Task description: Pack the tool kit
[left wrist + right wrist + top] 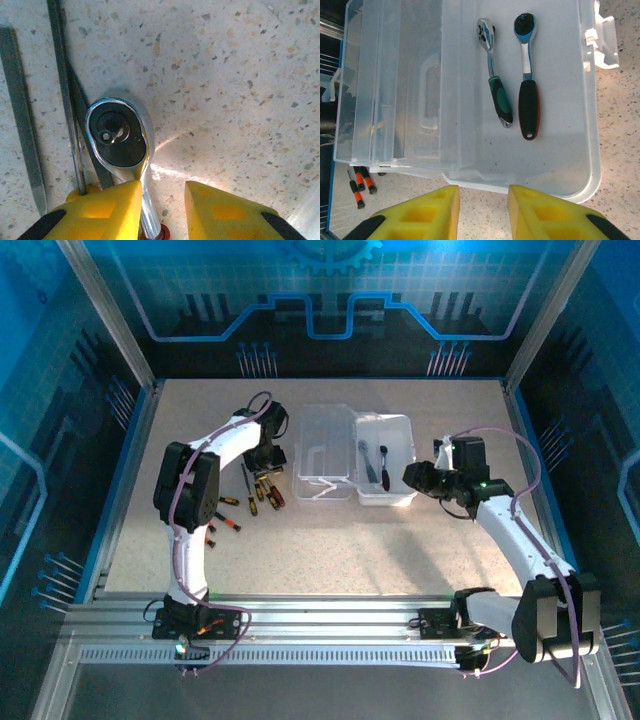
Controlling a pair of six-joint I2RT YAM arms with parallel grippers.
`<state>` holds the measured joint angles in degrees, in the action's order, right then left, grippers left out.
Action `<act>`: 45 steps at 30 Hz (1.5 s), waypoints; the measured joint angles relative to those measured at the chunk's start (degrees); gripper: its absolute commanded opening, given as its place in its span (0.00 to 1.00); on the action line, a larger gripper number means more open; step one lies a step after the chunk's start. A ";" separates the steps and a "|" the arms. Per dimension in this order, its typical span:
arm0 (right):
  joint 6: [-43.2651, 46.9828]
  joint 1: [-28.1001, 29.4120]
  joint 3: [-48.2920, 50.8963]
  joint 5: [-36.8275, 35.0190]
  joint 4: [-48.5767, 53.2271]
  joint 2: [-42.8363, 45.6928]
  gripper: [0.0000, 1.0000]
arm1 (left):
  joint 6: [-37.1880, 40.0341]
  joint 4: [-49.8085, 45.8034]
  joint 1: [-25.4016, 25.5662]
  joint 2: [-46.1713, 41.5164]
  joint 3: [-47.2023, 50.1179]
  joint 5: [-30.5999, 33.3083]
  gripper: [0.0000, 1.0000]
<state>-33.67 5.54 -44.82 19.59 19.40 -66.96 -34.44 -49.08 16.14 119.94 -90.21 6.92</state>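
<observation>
The top external camera looks down from high at the near edge over the whole tabletop [330,540], the left wrist camera faces straight down very close to a ratchet wrench [120,135] lying on it, and the right wrist camera hangs higher over the case [560,150], which the overhead view shares.

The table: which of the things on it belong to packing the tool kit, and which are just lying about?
Belonging to the job:
clear case
green-handled ratchet and black-handled ratchet inside it
silver ratchet on the table
loose screwdrivers beside the case

Just there:
blue backdrop
metal rail in front
</observation>
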 measured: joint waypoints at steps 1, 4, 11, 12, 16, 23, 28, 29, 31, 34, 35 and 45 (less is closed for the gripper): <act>0.00 0.00 0.00 0.09 -0.09 0.00 0.33 | 0.09 -0.17 0.00 0.00 0.00 0.15 0.30; -0.02 0.00 0.52 0.48 -0.76 0.00 0.33 | 0.09 -0.83 0.00 0.02 -0.07 0.39 0.29; -0.02 0.00 1.86 0.63 -1.07 0.00 0.33 | 0.09 -2.27 0.00 0.02 -0.31 0.42 0.28; -0.02 0.00 1.86 0.63 -1.09 0.00 0.33 | 0.09 -2.64 0.00 0.02 -0.39 0.42 0.28; -0.02 0.00 1.86 0.66 -1.09 -0.02 0.33 | 0.11 -3.89 0.00 0.02 -0.92 0.44 0.28; -0.26 0.00 1.86 1.44 -1.75 -0.94 0.34 | 0.11 -4.24 0.00 0.02 -1.51 0.83 0.28; -0.72 0.00 1.86 1.95 -2.56 -1.16 0.34 | 0.11 -4.22 0.00 0.02 -1.44 0.83 0.28; -0.81 0.00 1.88 1.95 -2.62 -1.16 0.34 | 0.11 -4.17 0.02 0.02 -1.33 0.83 0.28; -0.90 0.00 1.88 1.95 -2.89 -1.18 0.34 | 0.11 -4.20 0.00 0.02 -0.94 0.81 0.28; -1.16 0.00 1.99 2.16 -3.63 -1.31 0.34 | 0.09 -3.96 0.00 0.11 0.04 0.81 0.27; -1.29 0.00 2.03 2.19 -3.69 -1.33 0.34 | 0.09 -3.87 0.00 0.13 0.31 0.79 0.27; -1.49 0.00 2.10 2.36 -3.87 -1.64 0.34 | -0.09 -1.36 0.17 1.09 1.33 -0.02 0.21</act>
<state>-35.16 5.54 -42.72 21.96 15.53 -68.60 -34.52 -50.43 16.32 121.03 -88.88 6.90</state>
